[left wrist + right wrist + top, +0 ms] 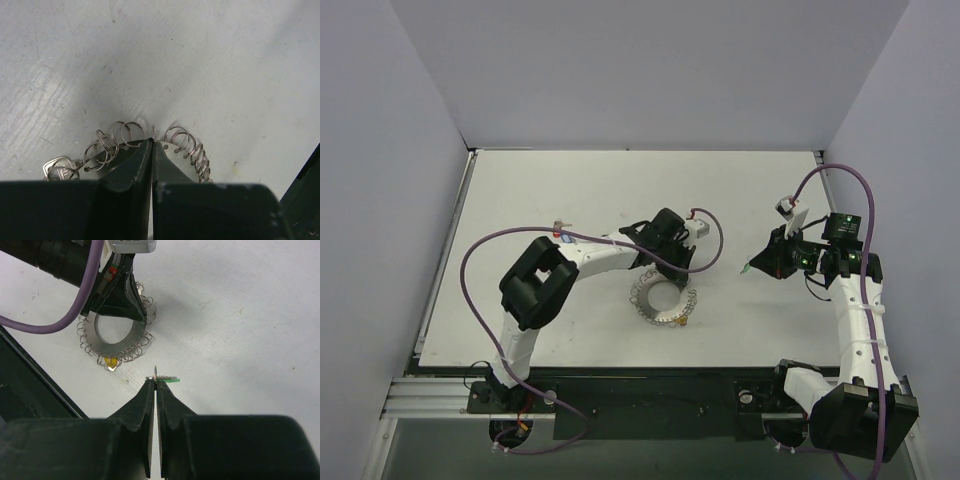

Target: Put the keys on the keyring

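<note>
1. My left gripper (668,265) is standing over the large silvery metal keyring fringed with small wire loops (665,300), at the ring's 12 o'clock rim. The ring is lying flat on the white table (570,190), just toward 6 o'clock from the table's centre.
2. In my left wrist view my fingertips (145,150) are sitting almost together on the flat band (95,161), with only a thin slit between them. I cannot tell whether they are clamping the band.
3. A small silver key (57,167) is lying at the ring's edge, and a yellow tag (682,322) is hanging at the ring's 5 o'clock.
4. I am judging the ring to be stiff, light and likely to skate on the smooth table. The flat band between loops looks like the place to pinch, since the springy loops would give.
5. At the ring's 3 o'clock, well apart from it, my right gripper (156,382) is closed on a tiny metal key with a green plastic head (171,381).
6. That key looks rigid, nearly weightless and slippery, so I am expecting it to twist in a tip grip. Holding it by the head seems best.
</note>
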Robot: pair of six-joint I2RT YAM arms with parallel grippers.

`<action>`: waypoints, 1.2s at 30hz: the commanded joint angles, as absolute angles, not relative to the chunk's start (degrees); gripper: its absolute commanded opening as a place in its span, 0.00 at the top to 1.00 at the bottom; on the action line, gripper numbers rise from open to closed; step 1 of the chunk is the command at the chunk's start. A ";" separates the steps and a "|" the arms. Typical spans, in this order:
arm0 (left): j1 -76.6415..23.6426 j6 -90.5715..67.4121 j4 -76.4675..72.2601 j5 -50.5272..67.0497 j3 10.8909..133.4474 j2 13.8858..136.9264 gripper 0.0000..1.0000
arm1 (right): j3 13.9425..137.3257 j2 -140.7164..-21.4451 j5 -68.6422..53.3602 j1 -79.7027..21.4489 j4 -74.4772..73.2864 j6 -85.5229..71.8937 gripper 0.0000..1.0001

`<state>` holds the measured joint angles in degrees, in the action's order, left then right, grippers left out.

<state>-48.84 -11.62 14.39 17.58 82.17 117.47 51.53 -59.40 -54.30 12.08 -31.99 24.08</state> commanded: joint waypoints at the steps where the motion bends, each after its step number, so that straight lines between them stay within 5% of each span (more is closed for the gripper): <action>1: -49.04 -11.86 14.94 18.10 86.04 118.74 0.86 | 51.59 -59.59 -55.81 12.48 -32.96 24.79 1.00; 27: -49.13 -12.22 23.38 17.06 92.81 121.29 0.59 | 51.59 -59.41 -55.90 12.48 -33.05 24.96 1.00; 36: -49.57 -12.83 24.96 15.82 93.78 121.55 0.59 | 51.68 -59.33 -55.90 12.48 -33.05 24.96 1.00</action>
